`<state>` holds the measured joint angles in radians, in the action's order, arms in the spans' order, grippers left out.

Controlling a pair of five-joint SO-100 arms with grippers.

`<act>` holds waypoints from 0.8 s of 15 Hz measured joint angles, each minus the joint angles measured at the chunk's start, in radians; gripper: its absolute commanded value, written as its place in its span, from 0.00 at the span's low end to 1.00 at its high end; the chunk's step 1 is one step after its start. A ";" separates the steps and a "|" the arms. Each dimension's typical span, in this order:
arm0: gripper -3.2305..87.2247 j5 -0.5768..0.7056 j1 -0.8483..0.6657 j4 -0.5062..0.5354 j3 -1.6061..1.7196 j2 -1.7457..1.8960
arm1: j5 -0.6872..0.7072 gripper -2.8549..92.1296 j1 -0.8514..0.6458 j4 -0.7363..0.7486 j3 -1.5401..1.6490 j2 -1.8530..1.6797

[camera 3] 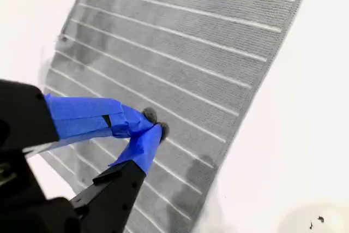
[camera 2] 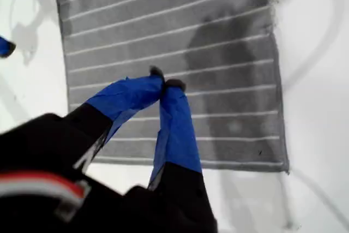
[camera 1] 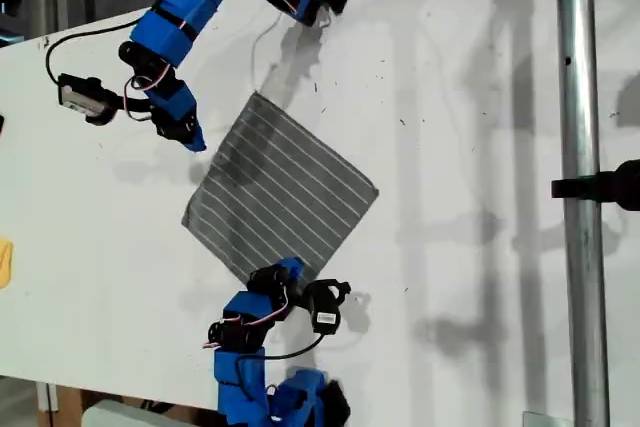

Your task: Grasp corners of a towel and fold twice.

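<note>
My first gripper [camera 2: 166,83] has its blue-taped tips pressed together with nothing between them, hanging over the striped middle of the towel [camera 2: 169,42] rather than at an edge. My second gripper [camera 3: 152,124] is likewise pinched closed on nothing, poised above the cloth some way in from its border. Neither holds fabric, so I judge the grasp has not yet begun.

Which arm in the exterior view belongs to which wrist camera I cannot settle from these pictures. One arm [camera 1: 180,112] reaches in from the exterior view's upper left, its tip just off the towel's [camera 1: 280,187] edge; the other arm [camera 1: 275,292] comes up from the bottom, at the lowest corner [camera 1: 258,275].

The towel lies flat and unfolded on the white table [camera 1: 470,147], turned like a diamond, stripes running diagonally. Its corners point up [camera 1: 258,95], towards the exterior view's right [camera 1: 377,190], down, and left [camera 1: 184,217]. That turn puts a corner near each arm, which I take as the reason for the arms standing opposite. Both sets of jaws would need to open and shift outward to a tip before closing. A yellow object [camera 1: 5,262] sits at the exterior view's left edge, well apart.
</note>
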<state>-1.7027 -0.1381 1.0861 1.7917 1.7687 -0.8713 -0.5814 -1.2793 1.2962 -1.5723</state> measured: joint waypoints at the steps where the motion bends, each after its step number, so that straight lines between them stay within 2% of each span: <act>1: 0.00 -0.012 0.000 -0.031 0.000 -0.048 | 0.014 0.03 -0.011 0.048 0.000 0.051; 6: 0.00 -0.049 -0.002 -0.156 -0.035 -0.287 | 0.031 0.03 -0.067 0.249 0.000 0.299; 12: 0.00 -0.115 -0.035 -0.304 -0.044 -0.497 | 0.020 0.03 -0.066 0.347 0.000 0.518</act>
<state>-1.8178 -0.1733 0.7823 1.7472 1.2717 -0.8514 -0.6473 -0.9327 1.2962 -1.0538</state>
